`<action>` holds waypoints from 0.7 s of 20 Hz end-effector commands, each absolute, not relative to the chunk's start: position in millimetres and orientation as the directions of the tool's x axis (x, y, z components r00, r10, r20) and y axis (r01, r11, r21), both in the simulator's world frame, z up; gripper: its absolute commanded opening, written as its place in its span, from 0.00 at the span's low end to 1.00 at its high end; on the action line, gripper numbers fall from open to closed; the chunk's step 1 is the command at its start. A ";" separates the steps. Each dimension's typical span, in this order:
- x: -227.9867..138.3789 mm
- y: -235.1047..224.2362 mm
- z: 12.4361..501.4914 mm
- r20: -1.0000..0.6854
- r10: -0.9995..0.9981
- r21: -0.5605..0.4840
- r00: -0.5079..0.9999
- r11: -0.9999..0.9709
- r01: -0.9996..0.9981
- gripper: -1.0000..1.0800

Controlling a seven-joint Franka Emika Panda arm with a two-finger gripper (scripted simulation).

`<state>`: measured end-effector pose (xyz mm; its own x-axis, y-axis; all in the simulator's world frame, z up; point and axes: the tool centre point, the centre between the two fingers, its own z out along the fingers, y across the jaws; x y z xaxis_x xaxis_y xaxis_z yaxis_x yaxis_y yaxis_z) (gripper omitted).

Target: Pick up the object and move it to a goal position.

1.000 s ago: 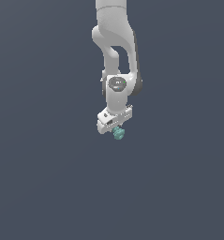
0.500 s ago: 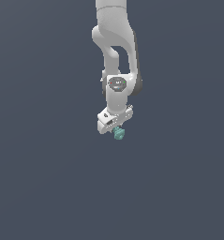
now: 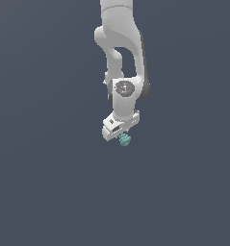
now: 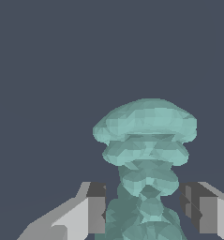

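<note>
The object (image 3: pixel 125 140) is a tiny teal-green knobbly, elongated thing that sticks out just below the white gripper (image 3: pixel 121 136) in the exterior view. In the wrist view the object (image 4: pixel 146 136) fills the middle of the picture, with a wide ridged cap and a narrower ribbed stem. Its stem sits between the two fingers (image 4: pixel 95 208) of the gripper (image 4: pixel 144 213), which is shut on it. The arm hangs down from above, and the object is held in the air against a plain dark background.
A plain dark grey-blue background surrounds the arm in both views. No other objects, edges or goal marker show.
</note>
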<state>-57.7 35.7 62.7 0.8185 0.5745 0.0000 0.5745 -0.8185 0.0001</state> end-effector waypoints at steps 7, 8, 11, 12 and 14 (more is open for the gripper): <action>-19.2 60.4 72.9 0.001 0.575 0.000 0.818 -0.818 0.575 0.00; -15.7 62.6 73.8 0.001 0.575 0.000 0.818 -0.818 0.575 0.00; -7.3 67.3 75.5 0.000 0.574 0.000 0.819 -0.819 0.574 0.00; -5.1 68.5 76.0 0.000 0.574 0.000 0.819 -0.819 0.574 0.00; -1.9 70.4 76.7 0.000 0.574 0.000 0.819 -0.819 0.574 0.00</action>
